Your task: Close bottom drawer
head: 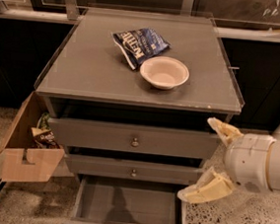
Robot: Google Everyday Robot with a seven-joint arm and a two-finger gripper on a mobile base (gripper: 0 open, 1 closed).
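The bottom drawer (128, 204) of the grey-brown cabinet is pulled far out and shows an empty inside. Its front runs along the lower frame edge, and its knob is cut off from view. My gripper (207, 157) is at the cabinet's right side, level with the middle drawer (133, 169). Its two cream fingers are spread wide apart: the upper finger (223, 131) is by the top drawer's right end and the lower finger (207, 189) is just above the open drawer's right wall. It holds nothing.
On the cabinet top lie a dark snack bag (139, 44) and a white bowl (164, 72). An open cardboard box (27, 148) with wrappers stands on the floor at the left. Dark cabinets run along the back. The floor is speckled.
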